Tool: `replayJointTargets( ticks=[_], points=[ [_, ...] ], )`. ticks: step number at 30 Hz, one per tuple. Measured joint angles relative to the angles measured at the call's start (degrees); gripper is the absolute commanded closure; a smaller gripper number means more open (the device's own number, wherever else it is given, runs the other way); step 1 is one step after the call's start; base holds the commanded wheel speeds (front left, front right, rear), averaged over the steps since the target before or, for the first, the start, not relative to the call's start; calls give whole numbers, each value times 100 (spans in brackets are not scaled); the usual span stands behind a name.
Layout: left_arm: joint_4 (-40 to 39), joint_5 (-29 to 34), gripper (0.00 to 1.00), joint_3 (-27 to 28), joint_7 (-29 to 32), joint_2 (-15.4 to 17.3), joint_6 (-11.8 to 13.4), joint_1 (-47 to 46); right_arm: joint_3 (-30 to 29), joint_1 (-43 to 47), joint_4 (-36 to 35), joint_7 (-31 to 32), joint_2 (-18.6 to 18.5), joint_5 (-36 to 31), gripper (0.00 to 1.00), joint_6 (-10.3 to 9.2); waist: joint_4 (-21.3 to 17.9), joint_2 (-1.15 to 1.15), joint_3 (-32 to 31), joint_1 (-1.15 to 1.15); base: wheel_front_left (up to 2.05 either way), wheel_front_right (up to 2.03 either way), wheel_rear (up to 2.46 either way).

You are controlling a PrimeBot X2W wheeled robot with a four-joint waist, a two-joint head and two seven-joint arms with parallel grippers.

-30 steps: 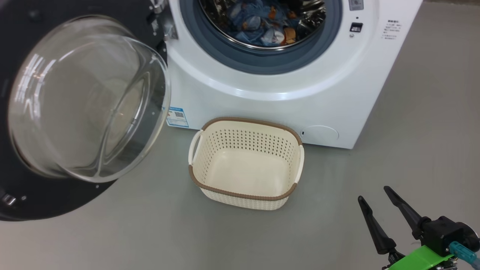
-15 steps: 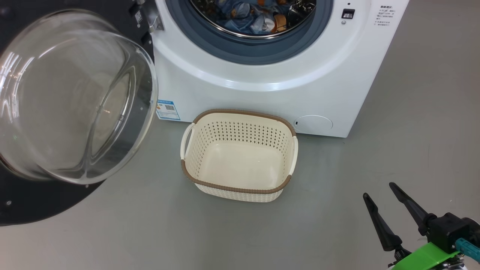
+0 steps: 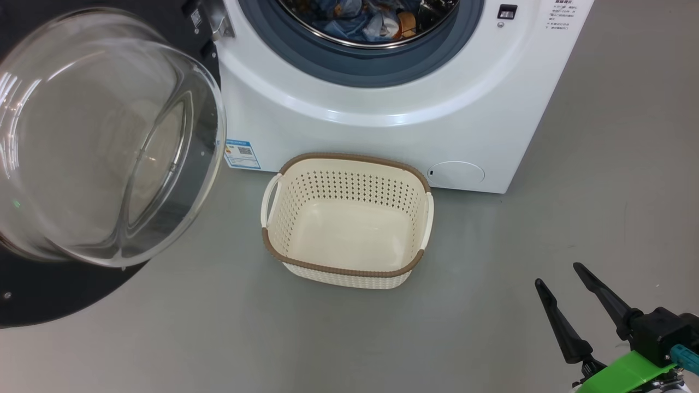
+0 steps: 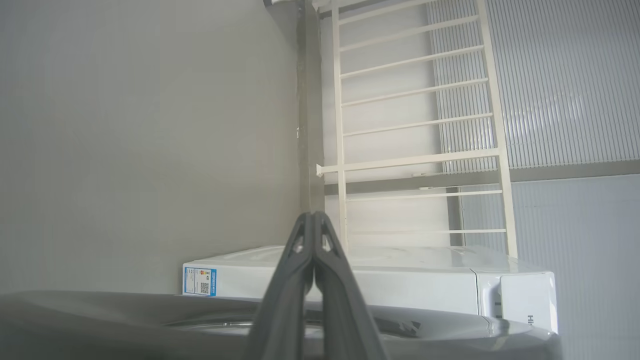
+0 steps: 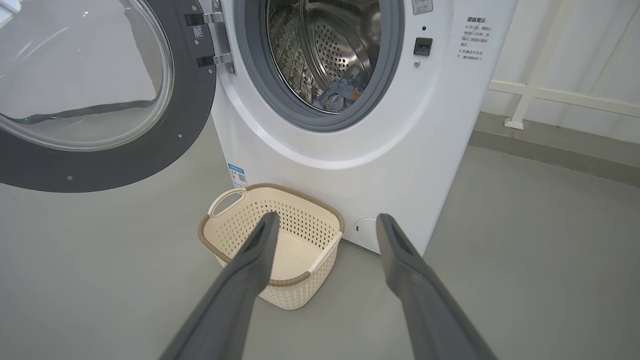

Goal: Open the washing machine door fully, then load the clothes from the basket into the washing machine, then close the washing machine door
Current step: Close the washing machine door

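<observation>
The washing machine [image 3: 382, 142] stands at the top of the head view with its door [image 3: 98, 136] swung wide open to the left, glass bowl bulging toward me. The clothes [image 3: 371, 22] lie inside the steel drum, also seen in the right wrist view as clothes [image 5: 342, 92]. On the floor in front sits the basket [image 3: 349, 157], with nothing in it. My right gripper [image 3: 557, 273] hovers open and holding nothing at the lower right, well short of the basket [image 5: 235, 235]. My left gripper [image 4: 313, 216] is shut on nothing, pointing past the machine's side [image 4: 400, 280].
Grey floor [image 3: 491, 245] spreads around the basket and to the right of the machine. A white railing [image 5: 550, 95] runs along the wall right of the machine. A blue label [image 3: 240, 154] marks the machine's lower left corner.
The head camera has shifted, sliding machine, door and basket slightly up and left in the picture. The right gripper stays open at the lower right. Nothing was grasped or released.
</observation>
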Motion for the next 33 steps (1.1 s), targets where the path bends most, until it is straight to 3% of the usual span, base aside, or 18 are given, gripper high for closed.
replayJointTargets(
  ticks=[15,33],
  points=[
    [-430,-505,100,-296,1657,-57,159,241,1,-1,-15,0,-36,0,0,0,100,0,32,0,0,0,0],
    [-1423,-725,100,-719,2773,-558,337,798,-75,-65,-71,0,-36,0,0,0,316,0,140,0,0,0,0]
  ],
)
